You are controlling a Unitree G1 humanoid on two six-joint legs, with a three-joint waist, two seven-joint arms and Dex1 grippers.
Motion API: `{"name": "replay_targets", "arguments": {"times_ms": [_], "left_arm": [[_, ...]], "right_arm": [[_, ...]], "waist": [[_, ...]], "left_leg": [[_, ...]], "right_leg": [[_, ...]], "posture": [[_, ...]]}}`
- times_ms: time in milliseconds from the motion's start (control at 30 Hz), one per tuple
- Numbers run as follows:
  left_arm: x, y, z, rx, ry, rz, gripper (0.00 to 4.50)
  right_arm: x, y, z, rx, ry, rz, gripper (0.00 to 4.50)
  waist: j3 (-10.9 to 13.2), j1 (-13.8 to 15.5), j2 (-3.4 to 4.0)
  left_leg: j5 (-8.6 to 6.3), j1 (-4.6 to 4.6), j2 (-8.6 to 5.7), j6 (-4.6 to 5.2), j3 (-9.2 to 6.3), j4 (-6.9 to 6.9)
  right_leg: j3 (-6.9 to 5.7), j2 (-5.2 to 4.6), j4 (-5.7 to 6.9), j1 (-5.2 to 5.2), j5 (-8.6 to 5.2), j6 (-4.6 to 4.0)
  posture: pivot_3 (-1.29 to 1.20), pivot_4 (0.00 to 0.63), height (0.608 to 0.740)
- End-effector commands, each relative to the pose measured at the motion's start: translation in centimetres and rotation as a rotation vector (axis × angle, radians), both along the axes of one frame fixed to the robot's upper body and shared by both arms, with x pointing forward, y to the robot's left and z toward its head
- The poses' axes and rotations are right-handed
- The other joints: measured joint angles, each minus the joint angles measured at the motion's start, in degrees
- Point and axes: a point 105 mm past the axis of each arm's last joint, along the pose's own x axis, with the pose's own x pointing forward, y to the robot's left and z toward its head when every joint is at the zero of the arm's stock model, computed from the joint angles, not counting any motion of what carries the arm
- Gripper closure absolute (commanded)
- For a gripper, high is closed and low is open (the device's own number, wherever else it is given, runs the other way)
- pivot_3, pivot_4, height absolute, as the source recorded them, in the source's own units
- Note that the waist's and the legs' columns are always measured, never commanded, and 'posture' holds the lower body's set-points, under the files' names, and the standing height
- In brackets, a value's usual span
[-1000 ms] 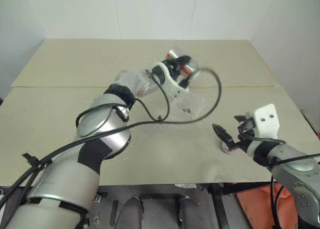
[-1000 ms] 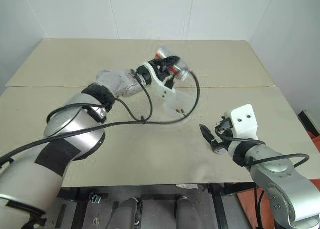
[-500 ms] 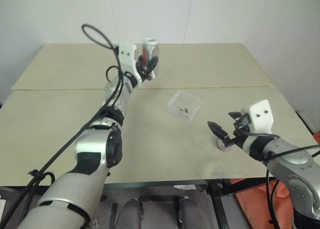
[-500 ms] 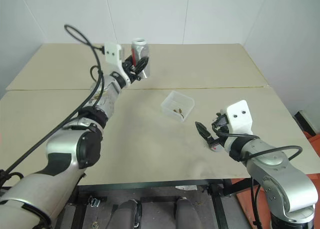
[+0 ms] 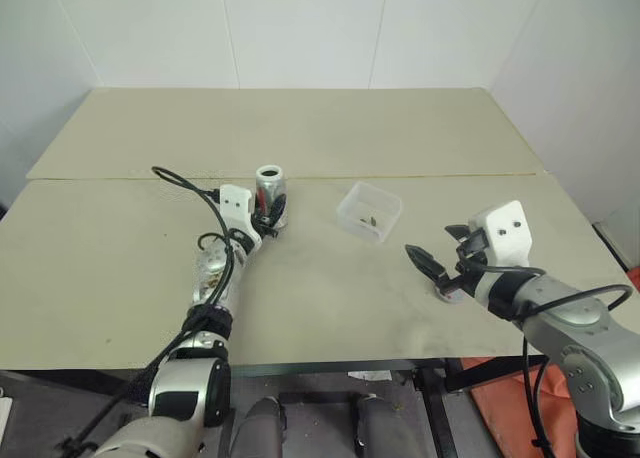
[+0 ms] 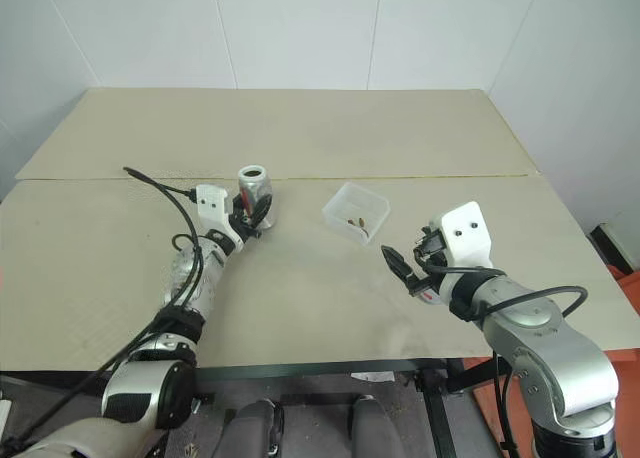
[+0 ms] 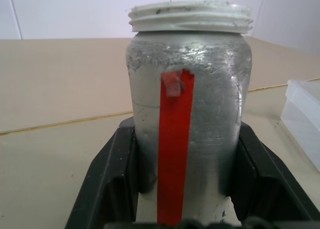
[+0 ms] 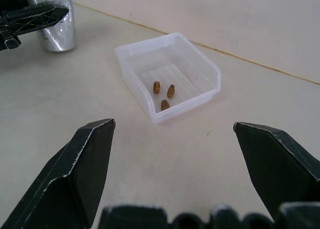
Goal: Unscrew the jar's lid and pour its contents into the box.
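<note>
The silvery jar (image 7: 187, 89) with a red stripe stands upright on the table with its white threaded mouth open, left of the box. My left gripper (image 5: 268, 212) is shut on its lower body. The clear box (image 8: 167, 79) holds three small brown bits (image 8: 164, 95), the contents. My right gripper (image 8: 172, 125) hangs open well above the table on the box's near right, pointing toward the box, with nothing between its fingers. The small grey lid (image 5: 445, 294) lies on the table under my right hand, partly hidden by it.
The beige table (image 5: 300, 128) runs wide behind the jar and box, with a seam across its middle. White walls close in at the back and right. A black cable (image 5: 185, 180) loops from my left arm over the table.
My left arm carried the jar from tilted over the box, up and to the left, then set it down upright left of the box. The right gripper stayed open, almost still.
</note>
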Motion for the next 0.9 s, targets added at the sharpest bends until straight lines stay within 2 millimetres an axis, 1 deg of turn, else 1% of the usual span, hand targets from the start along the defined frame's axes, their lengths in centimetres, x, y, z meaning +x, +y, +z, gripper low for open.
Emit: {"name": "replay_targets", "arguments": {"times_ms": [33,100,167,200,367,500,567,767,867,900], "left_arm": [[-0.5,0.1,0.3,0.001,-0.042,0.011,2.53],[-1.0,0.1,0.2,-0.003,-0.059,0.003,2.53],[-1.3,0.2,0.1,0.006,-0.08,0.007,1.81],[-1.4,0.4,0.0,0.0,-0.084,0.015,1.57],[-1.7,0.6,0.3,-0.014,-0.107,0.011,0.02],[-2.3,0.6,0.4,-0.001,-0.119,-0.008,0.02],[-2.7,0.6,0.3,0.039,-0.134,-0.008,0.02],[-5.7,2.0,0.2,0.066,-0.143,0.016,0.02],[-8.5,3.1,0.5,0.063,-0.134,-0.006,0.02],[-9.0,3.2,0.6,0.06,-0.126,-0.016,0.02]], "right_arm": [[0.1,0.1,1.1,-0.014,-0.063,0.012,0.03],[0.1,0.1,1.1,-0.021,-0.063,0.019,0.03],[0.2,0.1,1.0,-0.029,-0.063,0.023,0.0],[0.2,0.2,0.9,-0.03,-0.064,0.024,0.0],[0.3,0.2,0.8,-0.032,-0.066,0.028,0.0],[0.4,0.2,0.7,-0.035,-0.065,0.029,0.0],[0.4,0.2,0.7,-0.036,-0.065,0.029,0.0],[0.3,0.4,0.7,-0.051,-0.064,0.055,0.0],[0.4,0.2,0.7,-0.06,-0.062,0.062,0.0],[0.4,0.2,0.7,-0.062,-0.061,0.063,0.0]], "waist": [[0.0,-0.1,0.0],[0.0,-0.2,0.01],[0.0,-0.2,0.02],[0.0,-0.2,0.02],[0.0,0.0,0.02],[0.0,0.0,0.02],[0.0,-0.1,0.02],[-0.1,-0.4,0.03],[-0.1,-0.6,0.04],[-0.1,-0.6,0.05]], "left_leg": [[0.0,0.05,0.0,0.0,0.0,0.0],[0.0,0.11,0.0,0.0,0.0,0.0],[0.0,0.13,0.0,0.0,0.0,0.0],[0.0,0.14,0.0,0.0,0.0,-0.01],[0.0,0.13,0.01,0.0,0.0,-0.01],[0.0,0.12,0.01,0.0,0.0,-0.01],[0.0,0.12,0.01,0.0,0.0,-0.02],[0.0,0.13,0.05,0.0,0.01,-0.09],[0.0,0.14,0.06,0.0,0.01,-0.08],[-0.01,0.15,0.1,-0.01,0.04,-0.09]], "right_leg": [[0.0,0.0,-0.01,0.07,0.0,0.0],[0.0,0.0,-0.03,0.13,-0.02,0.03],[0.0,0.0,-0.03,0.15,-0.06,0.09],[0.0,0.0,-0.03,0.15,-0.06,0.09],[-0.01,0.0,-0.04,0.15,-0.06,0.09],[-0.01,0.0,-0.06,0.15,-0.07,0.1],[-0.01,0.0,-0.07,0.15,-0.07,0.1],[-0.01,0.0,-0.07,0.13,-0.08,0.08],[-0.01,0.0,-0.08,0.12,-0.08,0.07],[-0.01,-0.01,-0.08,0.12,-0.1,0.05]], "posture": [[0.0,0.15,0.74],[0.0,0.15,0.74],[0.0,0.15,0.74],[0.0,0.15,0.74],[0.0,0.15,0.74],[0.0,0.15,0.74],[0.0,0.15,0.74],[0.0,0.15,0.74],[0.0,0.15,0.74],[0.0,0.15,0.74]]}}
